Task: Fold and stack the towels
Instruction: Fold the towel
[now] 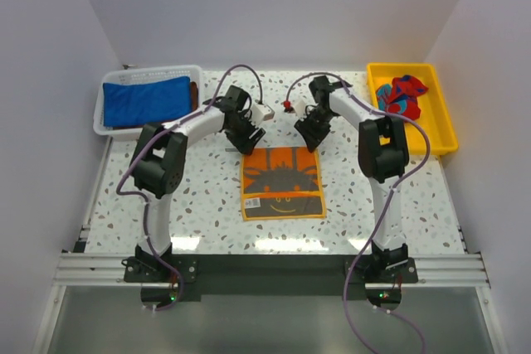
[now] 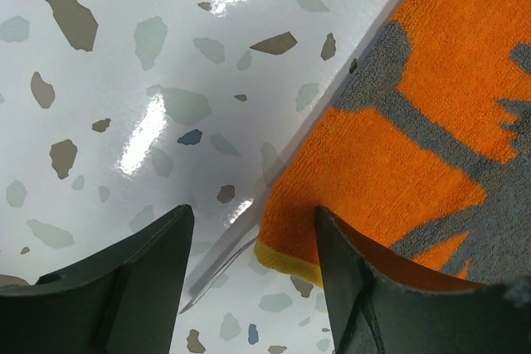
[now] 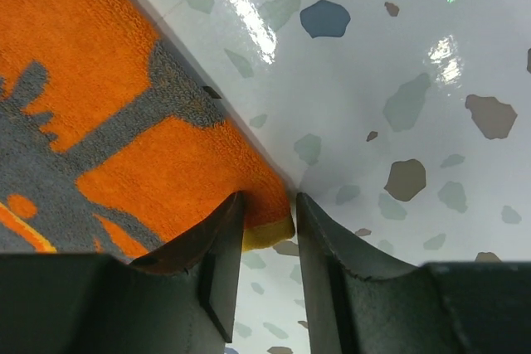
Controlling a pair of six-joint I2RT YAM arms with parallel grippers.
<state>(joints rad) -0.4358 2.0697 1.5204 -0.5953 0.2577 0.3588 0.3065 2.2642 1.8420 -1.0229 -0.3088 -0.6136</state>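
An orange towel with a grey sun face lies flat on the speckled table. My left gripper is at its far left corner. In the left wrist view the gripper is wide open and the yellow-edged towel corner lies between the fingers. My right gripper is at the far right corner. In the right wrist view the gripper is narrowly open, its jaws astride the towel corner, with one finger resting over the cloth.
A white basket at the back left holds a folded blue towel. A yellow bin at the back right holds a crumpled red and blue towel. A small white camera is mounted on each gripper.
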